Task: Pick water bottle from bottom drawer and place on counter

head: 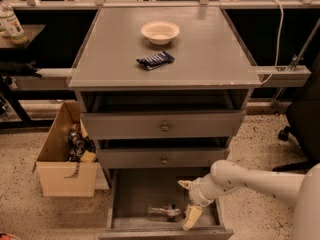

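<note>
Water bottle lies on its side w/ cap to the rt, near front of the open bottom drawer. Gripper just rt of it, fingers spread wide, nothing held. Prob light, thin crinkly plastic, slippery; grab mid-body, gently.

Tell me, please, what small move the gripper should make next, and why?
Probably ease the gripper sideways toward the water bottle. The bottle lies on its side in the open bottom drawer, and the gripper is open right beside it but not yet around it.
</note>
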`<action>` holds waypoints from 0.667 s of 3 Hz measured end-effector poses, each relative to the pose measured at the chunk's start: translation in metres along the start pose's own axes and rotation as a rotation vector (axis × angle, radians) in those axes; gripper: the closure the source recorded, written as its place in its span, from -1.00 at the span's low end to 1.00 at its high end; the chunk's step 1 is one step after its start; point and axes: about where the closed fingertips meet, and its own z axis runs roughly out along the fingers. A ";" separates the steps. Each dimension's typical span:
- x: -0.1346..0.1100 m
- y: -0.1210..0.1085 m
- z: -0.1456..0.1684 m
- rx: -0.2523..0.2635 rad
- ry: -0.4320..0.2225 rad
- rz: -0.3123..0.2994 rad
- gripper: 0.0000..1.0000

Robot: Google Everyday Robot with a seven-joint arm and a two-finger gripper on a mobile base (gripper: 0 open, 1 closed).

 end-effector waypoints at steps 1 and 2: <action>0.022 -0.010 0.034 -0.009 0.000 0.046 -1.00; 0.045 -0.019 0.071 -0.021 0.003 0.112 -1.00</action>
